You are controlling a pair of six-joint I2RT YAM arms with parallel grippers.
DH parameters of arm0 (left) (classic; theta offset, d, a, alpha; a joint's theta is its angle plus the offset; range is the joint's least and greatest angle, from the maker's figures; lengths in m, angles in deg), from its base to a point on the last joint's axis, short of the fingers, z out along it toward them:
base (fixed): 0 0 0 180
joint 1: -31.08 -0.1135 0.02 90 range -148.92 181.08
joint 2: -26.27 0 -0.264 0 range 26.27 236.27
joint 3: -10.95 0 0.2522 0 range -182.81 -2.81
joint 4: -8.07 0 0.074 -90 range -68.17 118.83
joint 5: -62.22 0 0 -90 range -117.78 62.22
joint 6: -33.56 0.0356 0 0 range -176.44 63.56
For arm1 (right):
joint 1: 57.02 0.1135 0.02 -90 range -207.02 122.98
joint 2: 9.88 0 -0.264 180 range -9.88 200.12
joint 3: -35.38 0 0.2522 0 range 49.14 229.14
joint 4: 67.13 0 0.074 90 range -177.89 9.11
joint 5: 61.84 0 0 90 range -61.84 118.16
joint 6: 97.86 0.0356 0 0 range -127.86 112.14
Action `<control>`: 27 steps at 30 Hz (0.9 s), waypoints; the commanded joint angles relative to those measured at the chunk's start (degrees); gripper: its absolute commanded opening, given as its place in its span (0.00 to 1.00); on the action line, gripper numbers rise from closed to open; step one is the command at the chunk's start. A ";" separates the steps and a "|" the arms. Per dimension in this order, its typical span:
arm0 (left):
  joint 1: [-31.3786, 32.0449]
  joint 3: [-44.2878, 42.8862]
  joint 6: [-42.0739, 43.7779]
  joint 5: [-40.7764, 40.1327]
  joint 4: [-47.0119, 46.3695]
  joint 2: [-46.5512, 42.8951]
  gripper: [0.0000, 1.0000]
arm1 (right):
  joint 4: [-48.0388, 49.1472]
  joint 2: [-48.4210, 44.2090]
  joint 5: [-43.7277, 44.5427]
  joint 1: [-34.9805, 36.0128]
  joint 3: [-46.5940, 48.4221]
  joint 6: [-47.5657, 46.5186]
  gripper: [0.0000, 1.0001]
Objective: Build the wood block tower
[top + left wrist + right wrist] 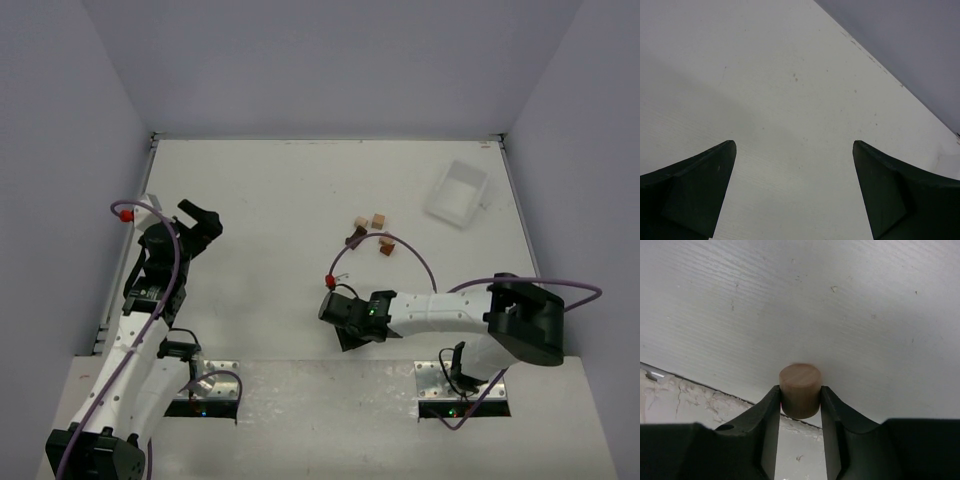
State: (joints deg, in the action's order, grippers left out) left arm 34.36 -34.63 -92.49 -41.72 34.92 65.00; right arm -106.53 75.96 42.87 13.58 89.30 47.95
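Note:
My right gripper (800,392) is shut on a small reddish-brown wooden cylinder (800,381) and holds it just above the table's near edge; in the top view this gripper (349,338) sits low in the middle. Several tiny wooden blocks lie beyond it: three pale tan cubes (361,221) (379,220), a dark brown piece (352,238) and a reddish-brown block (386,246). My left gripper (200,222) is open and empty at the left, far from the blocks; its wrist view shows only bare table between the fingers (700,185).
A clear rectangular plastic tray (456,193) stands at the back right. A purple cable (415,255) loops over the table near the blocks. Grey walls close in the table on three sides.

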 commanded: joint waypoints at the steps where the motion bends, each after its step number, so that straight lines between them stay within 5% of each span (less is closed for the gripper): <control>1: -0.47 -0.09 0.45 -0.92 -2.01 -1.12 1.00 | 3.43 -2.56 0.88 0.68 -0.98 2.52 0.27; 8: -0.47 -0.20 0.37 -1.17 -1.49 -1.75 1.00 | 3.55 -5.43 9.18 -2.39 1.47 -4.60 0.19; 12: -0.54 -0.20 0.28 -1.49 -1.33 -2.16 1.00 | 5.44 -5.70 11.10 -12.96 4.44 -11.53 0.19; 20: -0.47 -0.18 -0.19 -3.38 -0.79 -2.09 1.00 | 9.96 6.30 12.50 -27.46 17.55 -27.43 0.20; 27: -0.47 0.00 -0.61 -4.34 -1.15 -1.36 1.00 | 12.27 15.54 8.89 -35.68 24.64 -31.97 0.22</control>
State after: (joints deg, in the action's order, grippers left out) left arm 34.35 -34.61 -92.77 -44.65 35.15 63.45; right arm -96.16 88.54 51.69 -19.70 110.00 20.65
